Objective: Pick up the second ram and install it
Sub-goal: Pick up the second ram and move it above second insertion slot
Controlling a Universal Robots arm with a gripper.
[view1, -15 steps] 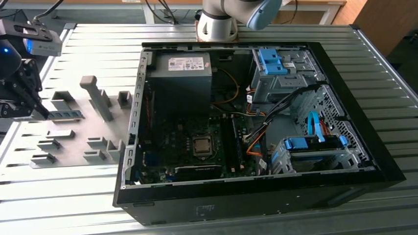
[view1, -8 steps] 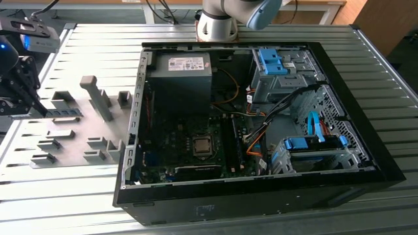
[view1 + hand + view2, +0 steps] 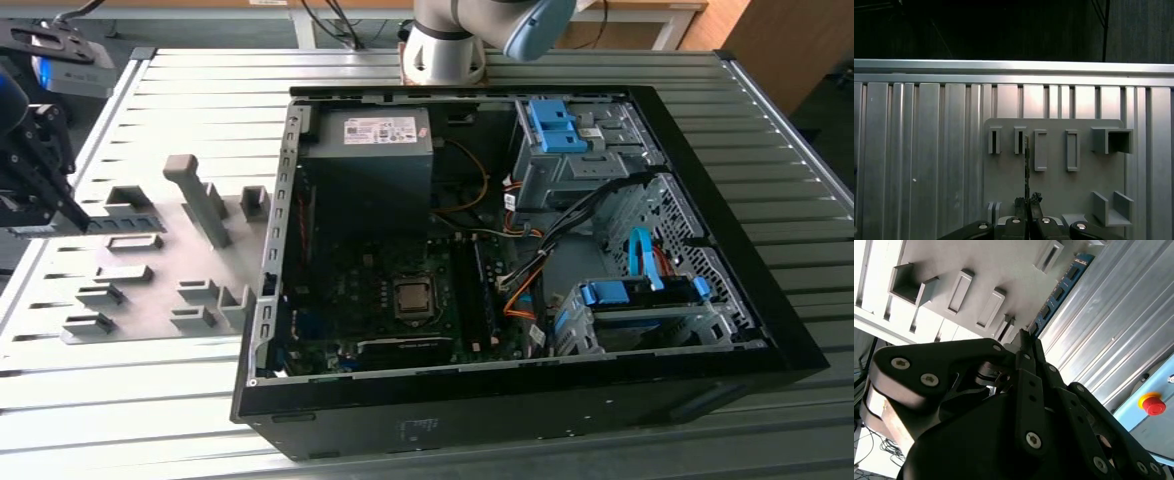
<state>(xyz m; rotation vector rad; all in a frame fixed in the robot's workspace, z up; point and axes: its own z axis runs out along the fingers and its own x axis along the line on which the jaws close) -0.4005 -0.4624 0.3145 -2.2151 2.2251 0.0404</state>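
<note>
The gripper (image 3: 1026, 342) is pinched shut on the middle of the second ram (image 3: 1059, 290). In the second wrist view its dark fingers (image 3: 1030, 385) meet on the blue board, and the row of black chips runs out away from them. In the first wrist view the same stick (image 3: 1026, 160) shows edge-on as a thin dark line rising from the gripper (image 3: 1027, 202). Behind it lies the grey holder plate (image 3: 1054, 185) with its row of upright slots and open blocks. I cannot tell whether the board is clear of the plate. The plate rests on the ribbed metal table (image 3: 919, 150).

In the exterior view the gripper (image 3: 74, 220) sits at about 9 o'clock from the open computer case (image 3: 534, 410), with the ram (image 3: 127, 227) lying level over the far part of the holder plate (image 3: 147, 275). Inside the case the motherboard (image 3: 387, 270) lies toward 6 o'clock and the power supply (image 3: 367, 135) toward 12. Beyond the case, at 12 o'clock, stands the arm's base (image 3: 447, 45).
</note>
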